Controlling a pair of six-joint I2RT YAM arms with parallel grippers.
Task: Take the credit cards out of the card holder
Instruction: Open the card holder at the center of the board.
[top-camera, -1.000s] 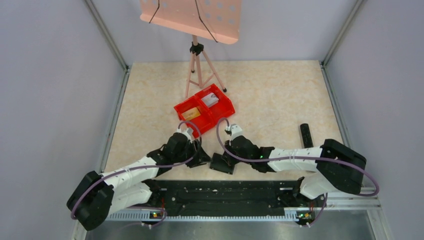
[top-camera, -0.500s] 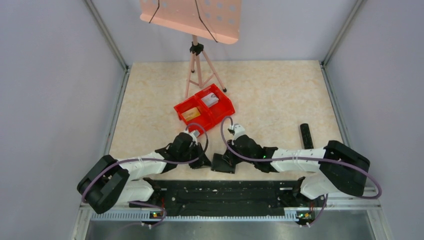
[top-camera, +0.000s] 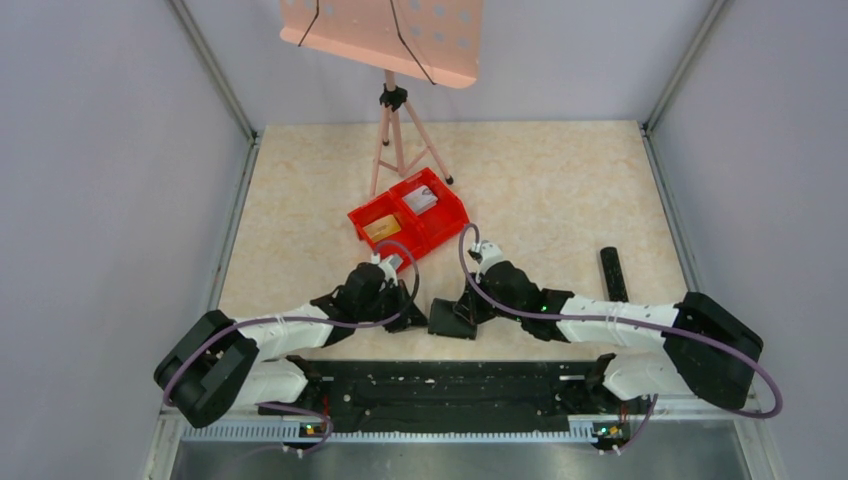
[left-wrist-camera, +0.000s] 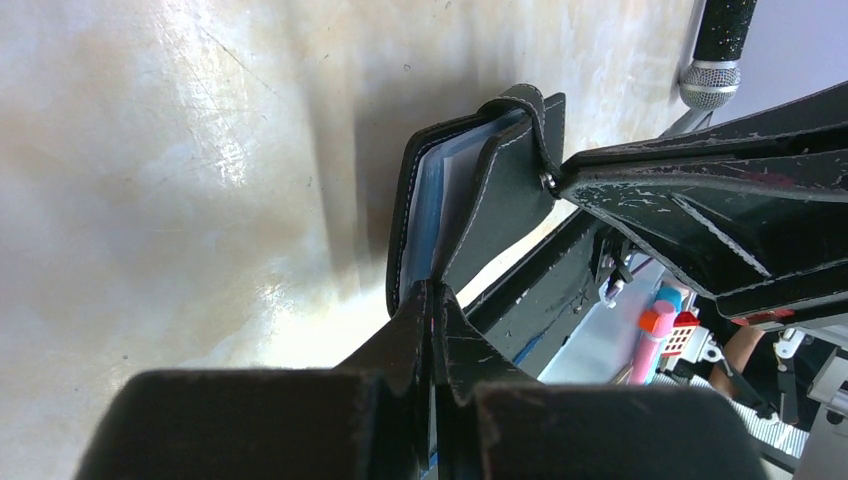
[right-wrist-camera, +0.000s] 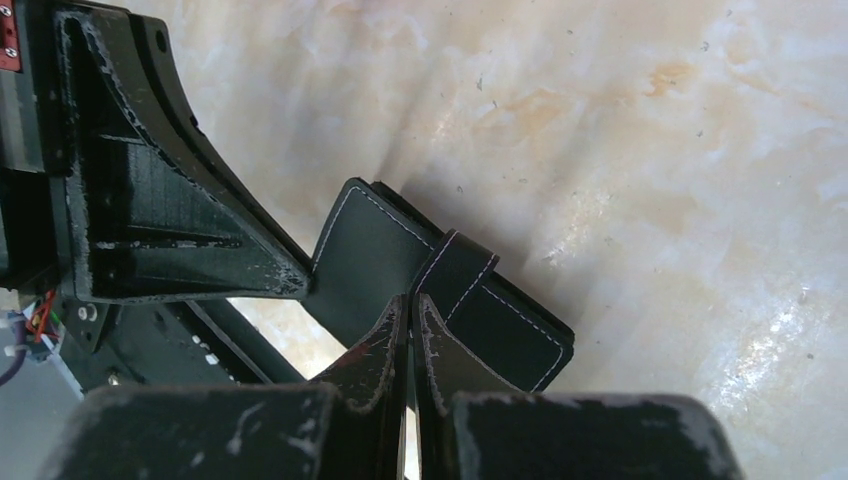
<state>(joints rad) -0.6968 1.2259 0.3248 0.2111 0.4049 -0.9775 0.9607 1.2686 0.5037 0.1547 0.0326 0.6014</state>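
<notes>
The black card holder (top-camera: 450, 322) lies near the table's front edge between my two grippers, slightly open. My left gripper (top-camera: 408, 320) is shut on one edge of it; in the left wrist view (left-wrist-camera: 432, 290) the holder (left-wrist-camera: 500, 190) stands edge-on and bluish-grey inner pockets show. My right gripper (top-camera: 466, 312) is shut on the cover next to the side tab (right-wrist-camera: 455, 275); the right wrist view (right-wrist-camera: 412, 300) shows the holder's outer face (right-wrist-camera: 365, 260). No card shows inside the holder. A tan card (top-camera: 383, 228) and a pale card (top-camera: 422, 200) lie in the red bin (top-camera: 437, 228).
A pink music stand's tripod (top-camera: 395, 130) stands just behind the bin, its tray (top-camera: 385, 35) overhead. A black microphone (top-camera: 612, 272) lies at the right. A black rail (top-camera: 450, 385) runs along the near edge. Grey walls enclose the table.
The left arm has lowered and stretched out flatter. The right gripper has shifted a little right and away, and the holder has moved slightly right with it.
</notes>
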